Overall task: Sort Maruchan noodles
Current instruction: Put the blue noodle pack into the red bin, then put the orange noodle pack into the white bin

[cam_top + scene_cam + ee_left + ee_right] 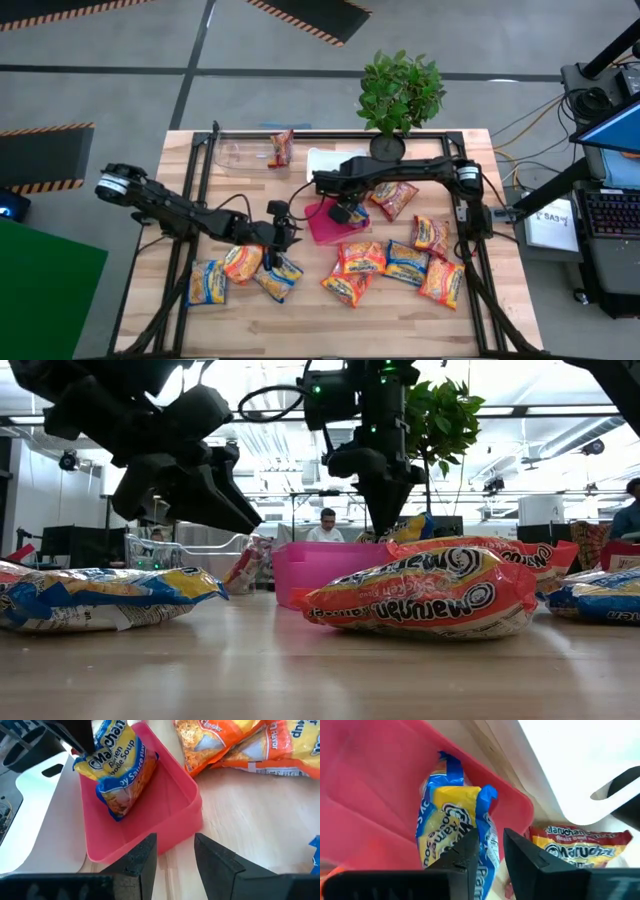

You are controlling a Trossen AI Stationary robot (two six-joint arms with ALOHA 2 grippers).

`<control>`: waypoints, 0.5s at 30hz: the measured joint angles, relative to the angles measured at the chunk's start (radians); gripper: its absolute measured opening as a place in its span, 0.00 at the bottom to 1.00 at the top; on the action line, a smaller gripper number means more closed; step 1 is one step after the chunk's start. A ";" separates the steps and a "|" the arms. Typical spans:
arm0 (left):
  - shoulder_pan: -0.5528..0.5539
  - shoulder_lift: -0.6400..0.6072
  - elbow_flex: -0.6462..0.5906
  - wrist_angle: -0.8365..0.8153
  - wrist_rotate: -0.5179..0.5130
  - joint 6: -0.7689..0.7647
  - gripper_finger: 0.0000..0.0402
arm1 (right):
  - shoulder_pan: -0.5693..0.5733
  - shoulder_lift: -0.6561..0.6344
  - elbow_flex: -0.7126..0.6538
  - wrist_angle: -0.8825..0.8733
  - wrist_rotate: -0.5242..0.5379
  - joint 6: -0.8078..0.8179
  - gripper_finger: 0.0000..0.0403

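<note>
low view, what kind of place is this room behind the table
Probably a robotics lab or workshop in an open-plan office. A person sits at a desk beyond the wooden table, the ceiling shows bare ducts and strip lights, and the high view shows a laptop, cables and hazard-striped floor mats.

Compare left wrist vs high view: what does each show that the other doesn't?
Clearer in left wrist: the blue-and-yellow packet standing tilted inside the red tray, gripped at its top by the right gripper, whose fingers look closed on it.

Only high: the plant, the clear tray holding a packet, the white tray, and packets across the table.

Both: red tray, left gripper, orange packets.
</note>
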 joint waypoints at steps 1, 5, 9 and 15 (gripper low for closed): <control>0.000 -0.003 0.011 -0.024 0.000 -0.008 0.28 | 0.001 -0.009 0.004 -0.005 0.000 -0.006 0.18; -0.003 -0.016 0.063 -0.155 0.003 -0.050 0.28 | 0.016 -0.067 0.008 -0.014 0.002 -0.021 0.16; -0.013 -0.032 0.126 -0.270 0.010 -0.107 0.28 | 0.059 -0.138 0.008 -0.013 0.026 -0.039 0.15; -0.069 -0.057 0.202 -0.385 0.037 -0.213 0.28 | 0.185 -0.244 -0.014 -0.011 0.116 -0.089 0.15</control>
